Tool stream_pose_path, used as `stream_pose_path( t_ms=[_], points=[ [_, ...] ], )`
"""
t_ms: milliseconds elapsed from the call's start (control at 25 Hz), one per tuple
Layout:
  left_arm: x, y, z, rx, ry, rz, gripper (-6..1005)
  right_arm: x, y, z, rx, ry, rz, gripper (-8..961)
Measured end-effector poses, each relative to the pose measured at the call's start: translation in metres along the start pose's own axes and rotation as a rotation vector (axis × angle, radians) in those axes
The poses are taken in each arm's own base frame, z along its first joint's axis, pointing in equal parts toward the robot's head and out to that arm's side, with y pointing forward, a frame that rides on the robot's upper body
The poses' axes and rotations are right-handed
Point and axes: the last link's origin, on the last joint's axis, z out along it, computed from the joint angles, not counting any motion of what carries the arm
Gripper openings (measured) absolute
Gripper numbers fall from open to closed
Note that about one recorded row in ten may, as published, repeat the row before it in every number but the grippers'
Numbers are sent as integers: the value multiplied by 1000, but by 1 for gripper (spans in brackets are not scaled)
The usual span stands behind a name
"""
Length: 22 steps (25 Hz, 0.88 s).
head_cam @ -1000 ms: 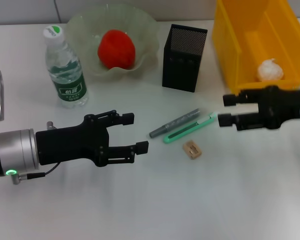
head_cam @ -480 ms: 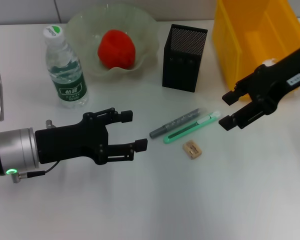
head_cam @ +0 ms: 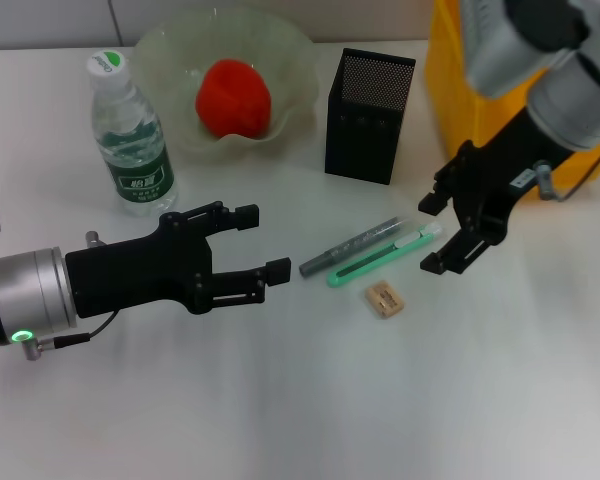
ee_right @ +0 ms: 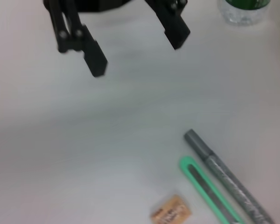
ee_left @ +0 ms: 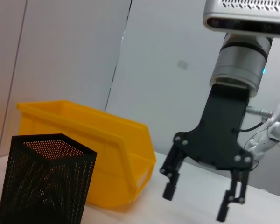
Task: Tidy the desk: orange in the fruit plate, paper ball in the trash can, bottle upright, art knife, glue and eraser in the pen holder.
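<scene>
The orange (head_cam: 233, 95) lies in the glass fruit plate (head_cam: 175, 52) at the back. Left of it the bottle (head_cam: 130, 140) stands upright. The black mesh pen holder (head_cam: 368, 115) stands beside the yellow trash can (head_cam: 460, 100); the paper ball is hidden. On the table lie the grey glue (head_cam: 352, 245), the green art knife (head_cam: 380, 256) and the tan eraser (head_cam: 384, 299). My right gripper (head_cam: 430, 235) hangs open just right of the knife's end. Open and empty, my left gripper (head_cam: 262, 243) hovers left of the glue.
The left wrist view shows the pen holder (ee_left: 46, 182), the trash can (ee_left: 98, 154) and the right gripper (ee_left: 196, 203). Under the right wrist are the glue (ee_right: 228, 182), knife (ee_right: 210, 196), eraser (ee_right: 170, 212) and left gripper (ee_right: 136, 51).
The right arm has swung up over the trash can, and its gripper now tilts down toward the knife's right end. The left gripper has drawn back slightly to the left.
</scene>
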Motion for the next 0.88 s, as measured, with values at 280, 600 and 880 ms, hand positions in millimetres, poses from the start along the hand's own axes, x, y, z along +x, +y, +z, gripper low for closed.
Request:
stream_pose_path(
  t_ms=[280,600,880],
  points=[
    [-2,-1,-1,15,-4,-6,859,-6,-7,13,78,68,-79,757],
    [-4,-2,-1,26,-10,-23,859,-5,-9,30,100,110,-174,757],
    [-7,-1,-1,28,-11,-36,859,-4,-12,42,126,148,-232,757]
  ],
)
